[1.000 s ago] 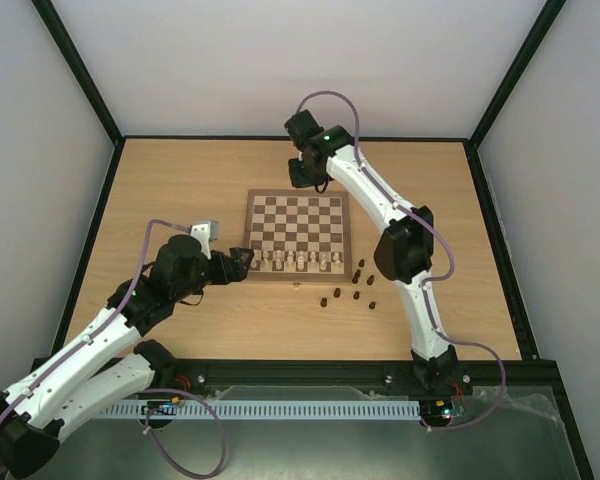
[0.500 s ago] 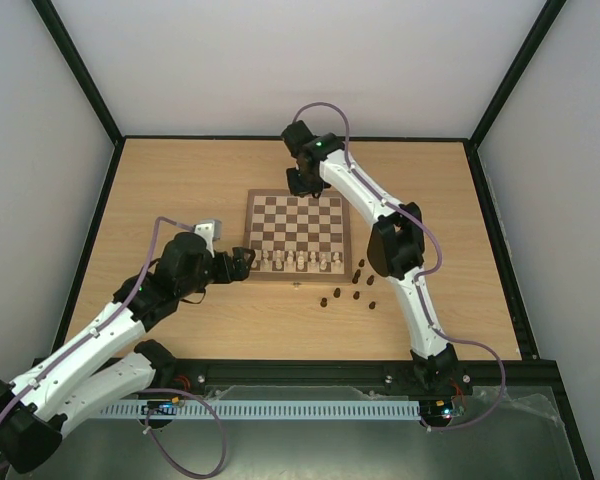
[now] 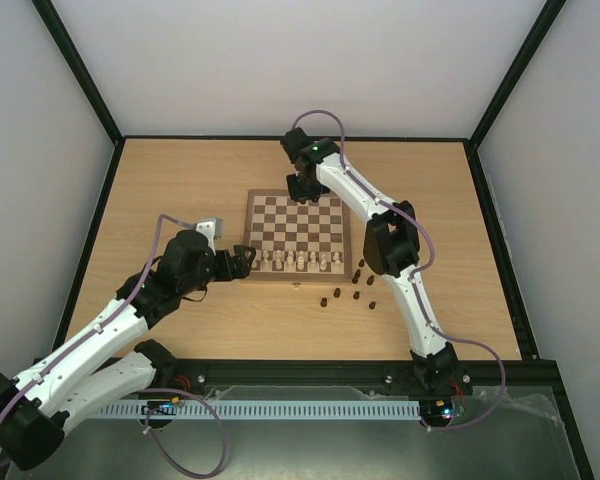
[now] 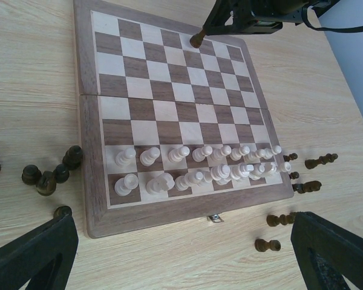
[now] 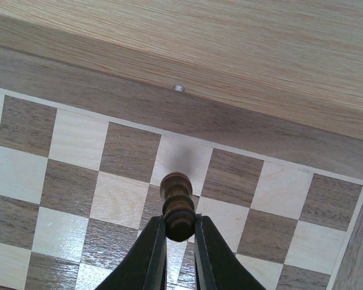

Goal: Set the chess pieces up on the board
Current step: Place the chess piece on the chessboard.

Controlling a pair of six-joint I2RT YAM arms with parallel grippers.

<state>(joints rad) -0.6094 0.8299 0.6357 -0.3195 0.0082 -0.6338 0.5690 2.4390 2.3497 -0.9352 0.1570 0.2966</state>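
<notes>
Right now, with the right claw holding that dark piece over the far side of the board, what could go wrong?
The right claw pinches the dark piece near one end, so it might slip or topple when set on the board. The left claw hangs wide open at the board's near edge, with loose dark pieces beside it and the crowded pale pieces just ahead; a careless move could knock them.

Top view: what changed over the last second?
The right arm swung slightly left and nearer, bringing the right tool, shut on a dark piece, over the board, above its far rows. The left arm shifted a little; the left tool stayed open by the board's near left corner. The cream pieces and the dark pieces on the table stayed put.
</notes>
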